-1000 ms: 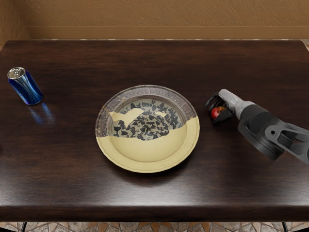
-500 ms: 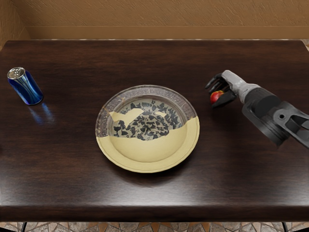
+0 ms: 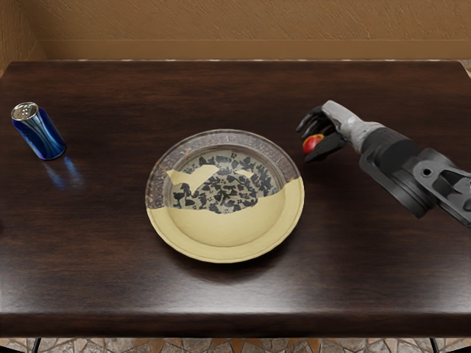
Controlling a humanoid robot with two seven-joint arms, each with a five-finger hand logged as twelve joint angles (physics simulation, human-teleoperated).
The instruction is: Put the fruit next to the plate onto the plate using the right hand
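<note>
Okay, head view: my right hand (image 3: 324, 131) reaches in from the right, forearm slanting down-right. The fingers (image 3: 309, 120) are clenched around the red fruit (image 3: 313, 141), over the tabletop (image 3: 368, 257) near the plate (image 3: 221, 254), upper-right of its rim. It has shifted left toward the plate since half a second ago. Fruit looks round; I can't tell its long axis.

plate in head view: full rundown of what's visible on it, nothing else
The plate is round and shallow with a raised rim, ceramic by its look. Its near part is plain cream-yellow; the far part is glazed grey-brown, with black flecks across the well. It lies flat near the middle of the dark wooden table, touching nothing else. The fruit is not on it: the right hand holds it beyond the far right rim, apart from the plate.
</note>
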